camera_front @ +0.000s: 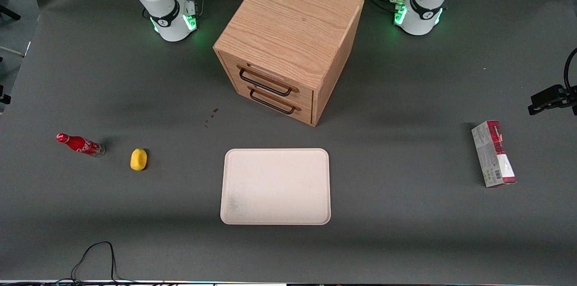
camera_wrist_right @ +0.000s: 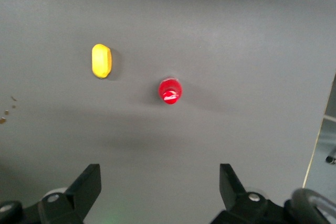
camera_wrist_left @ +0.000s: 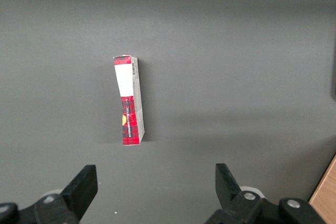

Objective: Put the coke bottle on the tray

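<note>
Nothing done yet, by the look of it. Coke bottle (camera_front: 80,144) standing upright on the grey counter (camera_front: 405,232) toward the working arm's end, seen cap-first from the right wrist camera (camera_wrist_right: 170,90), below the tool (camera_wrist_right: 160,192) and ahead of its fingertips. Tool high above the counter, spread wide, holding nothing, out of the front camera's sight. Left to do, as judged: descend, close on the bottle, lift, carry sideways to the tray (camera_front: 276,220), set down, release.

White script on the red body, readable only in part, apparently the Coca-Cola mark. Just beside the bottle, a yellow lemon-shaped lump (camera_front: 139,159), lying between bottle and tray, apart from both. Tray bare, in front of the wooden drawer cabinet (camera_front: 288,43). Toward the parked arm's end, a red-and-grey carton (camera_front: 493,154) with a barcode and small print, too fine to read.
</note>
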Robot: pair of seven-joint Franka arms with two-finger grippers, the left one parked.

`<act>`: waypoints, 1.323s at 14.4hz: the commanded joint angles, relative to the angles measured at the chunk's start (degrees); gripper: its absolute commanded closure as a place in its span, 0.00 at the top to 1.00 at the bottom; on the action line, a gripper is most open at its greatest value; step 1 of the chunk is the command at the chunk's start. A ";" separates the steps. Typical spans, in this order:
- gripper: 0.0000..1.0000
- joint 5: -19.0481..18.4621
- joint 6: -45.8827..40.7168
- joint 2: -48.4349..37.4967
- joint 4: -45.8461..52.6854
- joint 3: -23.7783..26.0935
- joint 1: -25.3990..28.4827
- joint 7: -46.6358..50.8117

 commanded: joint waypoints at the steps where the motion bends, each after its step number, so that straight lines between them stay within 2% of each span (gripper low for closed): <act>1: 1.00 3.17 2.86 0.54 -1.44 -2.08 0.33 -5.42; 4: 1.00 3.79 5.04 1.60 -3.89 -2.17 0.51 -5.34; 7: 1.00 5.11 11.63 1.51 -9.95 -2.17 0.77 -5.34; 12: 1.00 5.29 23.23 3.35 -18.13 -2.08 1.03 -5.43; 15: 1.00 9.50 26.15 7.21 -19.29 -2.17 1.03 -5.69; 19: 1.00 9.77 30.44 11.17 -19.46 -2.00 1.03 -5.87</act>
